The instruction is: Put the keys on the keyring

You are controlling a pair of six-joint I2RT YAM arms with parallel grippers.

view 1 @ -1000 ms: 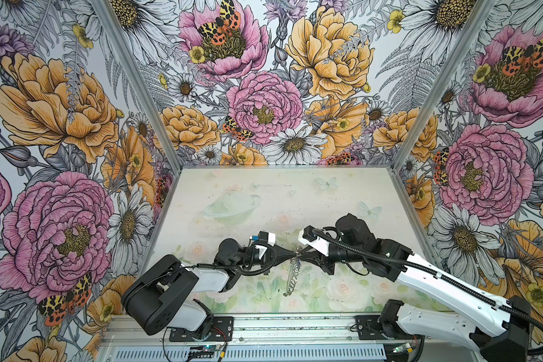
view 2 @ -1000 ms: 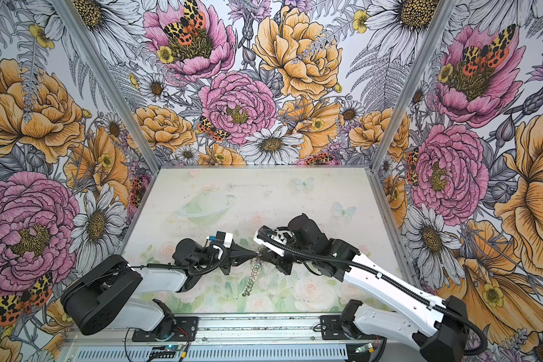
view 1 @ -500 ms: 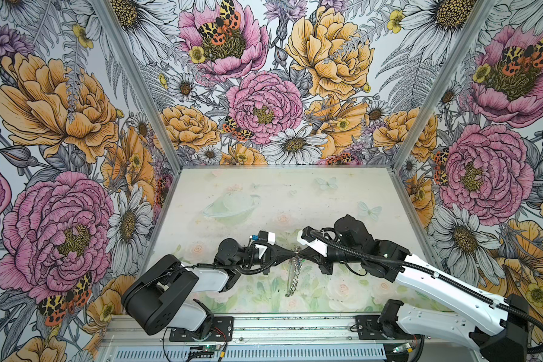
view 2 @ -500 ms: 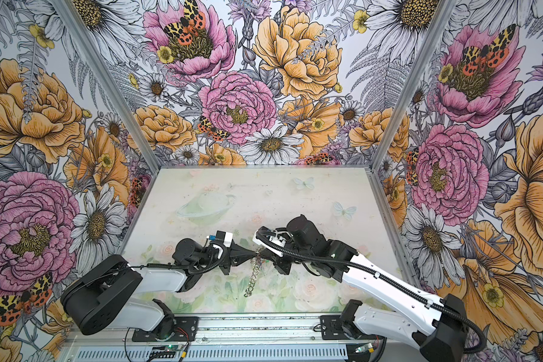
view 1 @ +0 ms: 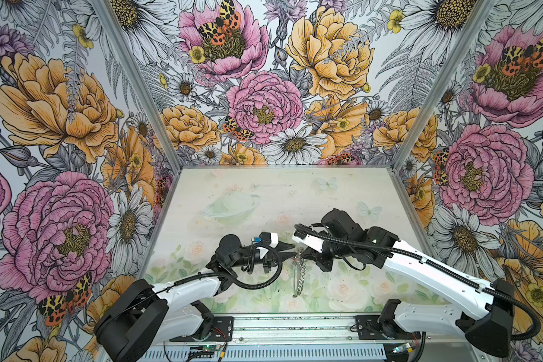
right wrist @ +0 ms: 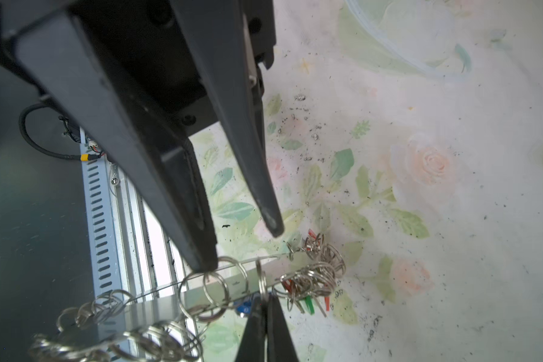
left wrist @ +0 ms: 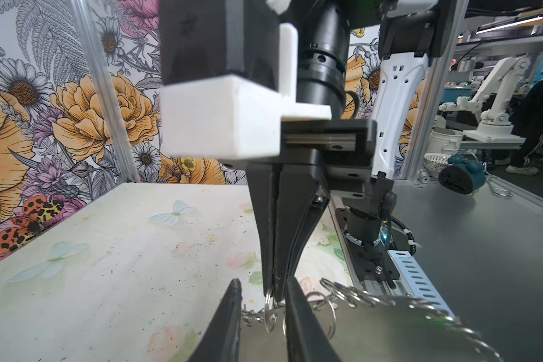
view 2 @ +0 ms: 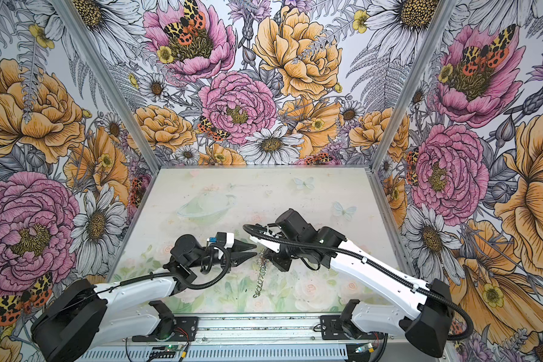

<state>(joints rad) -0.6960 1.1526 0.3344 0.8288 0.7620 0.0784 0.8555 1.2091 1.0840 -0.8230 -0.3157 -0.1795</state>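
At the upper rim of the keyring [view 1: 298,275], which is hanging edge-on from the right gripper [left wrist: 273,286], the step in hand is calling for care, I judge: the left gripper [right wrist: 240,247] should be settling squarely over one of the rim's wire loops before closing, so nothing is twisting against the other arm's pinch. Its fingers [right wrist: 176,188] are standing partly apart and empty, one tip seemingly touching a rim loop, while the right gripper's jaws are clenching shut on a loop of that rim; the keys [right wrist: 308,303] are bunching just beside that pinch.
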